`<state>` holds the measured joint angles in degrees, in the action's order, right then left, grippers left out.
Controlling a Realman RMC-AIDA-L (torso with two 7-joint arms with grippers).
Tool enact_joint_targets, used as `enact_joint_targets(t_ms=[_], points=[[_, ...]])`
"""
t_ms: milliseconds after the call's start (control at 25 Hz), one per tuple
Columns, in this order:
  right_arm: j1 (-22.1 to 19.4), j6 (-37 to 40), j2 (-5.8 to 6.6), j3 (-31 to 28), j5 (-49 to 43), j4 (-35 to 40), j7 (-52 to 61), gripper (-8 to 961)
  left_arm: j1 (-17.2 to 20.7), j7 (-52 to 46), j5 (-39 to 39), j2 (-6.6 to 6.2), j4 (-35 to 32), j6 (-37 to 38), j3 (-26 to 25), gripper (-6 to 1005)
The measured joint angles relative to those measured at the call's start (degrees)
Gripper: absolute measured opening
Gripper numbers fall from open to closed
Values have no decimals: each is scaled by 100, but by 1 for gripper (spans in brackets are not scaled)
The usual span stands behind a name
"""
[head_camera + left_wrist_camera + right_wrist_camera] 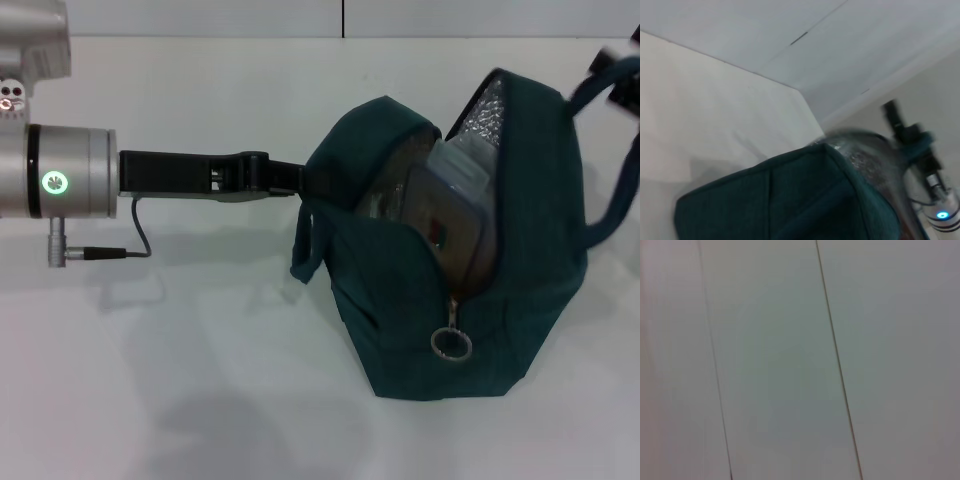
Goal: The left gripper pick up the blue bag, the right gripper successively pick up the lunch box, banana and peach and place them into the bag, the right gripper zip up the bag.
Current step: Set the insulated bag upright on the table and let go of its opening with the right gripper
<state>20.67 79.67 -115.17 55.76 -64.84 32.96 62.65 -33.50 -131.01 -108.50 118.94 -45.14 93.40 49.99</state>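
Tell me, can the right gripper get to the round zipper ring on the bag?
Probably yes. The zipper ring hangs outside the blue bag, facing the camera, uncovered. The right gripper is up by the bag's far handle; the left gripper holds the opposite side.

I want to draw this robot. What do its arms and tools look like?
The left arm ends in a silver round cylinder with a black band and a glowing green ring light. A thin black cable loops out from a small silver plug below it. Its left tool is long, flat and black. The right tool is black too, on a silver wrist with a blue light, seen only far off and blurred.
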Motion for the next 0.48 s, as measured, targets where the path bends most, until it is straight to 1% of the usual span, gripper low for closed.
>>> enact_joint_targets(t_ms=[120,240,360,480], points=[[14,-316,-1,3,-516,-26,286,775,-29,57,-5,-43,67,-87,-16,58],[-40,-398,4,-1,-981,-7,576,774,-35,65,1,-103,57,-181,-17,58],[-148,-167,25,-41,-1259,26,793,774,-28,66,4,-153,80,-236,-31,58],[-280,423,72,-83,-1214,83,822,773,-18,67,-10,-168,86,-237,-34,57]])
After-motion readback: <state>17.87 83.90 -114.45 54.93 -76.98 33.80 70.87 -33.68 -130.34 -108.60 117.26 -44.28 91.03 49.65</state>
